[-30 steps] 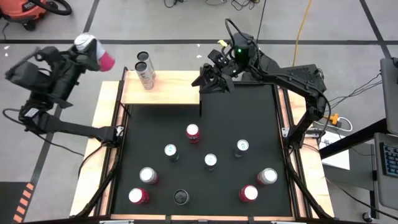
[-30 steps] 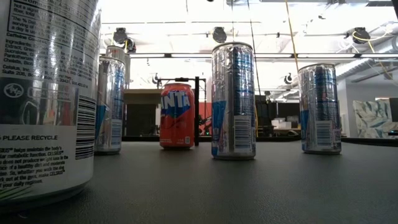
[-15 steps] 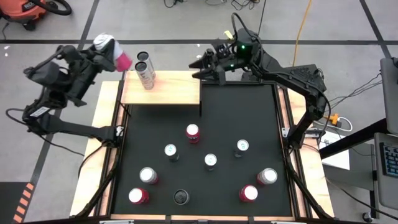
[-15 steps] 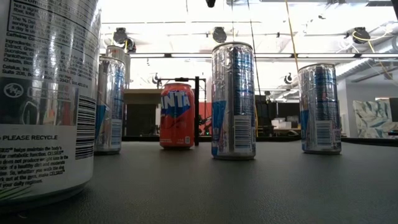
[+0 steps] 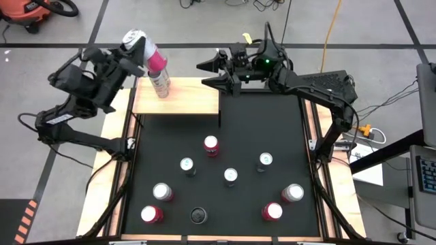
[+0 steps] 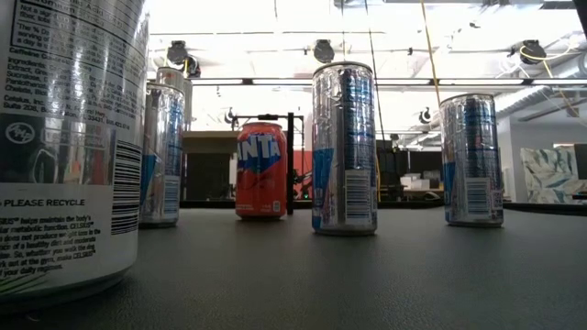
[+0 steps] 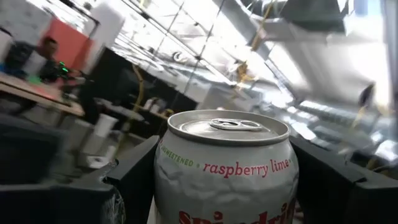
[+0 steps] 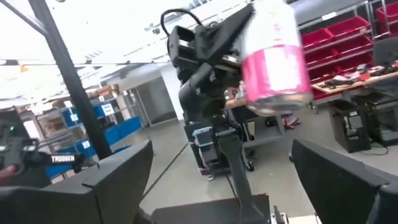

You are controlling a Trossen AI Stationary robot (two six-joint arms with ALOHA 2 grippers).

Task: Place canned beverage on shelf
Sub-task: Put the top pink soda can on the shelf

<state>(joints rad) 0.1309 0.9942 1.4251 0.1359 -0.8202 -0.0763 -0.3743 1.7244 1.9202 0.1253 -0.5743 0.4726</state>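
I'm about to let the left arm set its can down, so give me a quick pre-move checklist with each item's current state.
1. Left end effector holds the pink-and-white raspberry lime can: ok.
2. Can upright: not ok, tilted in the high view.
3. Bare space on the pale wooden shelf board: ok.
4. Clearance from the silver cans already on the shelf: not ok, carried can overlaps them from above.
5. Right end effector clear of the shelf: cannot tell, open at its right end.
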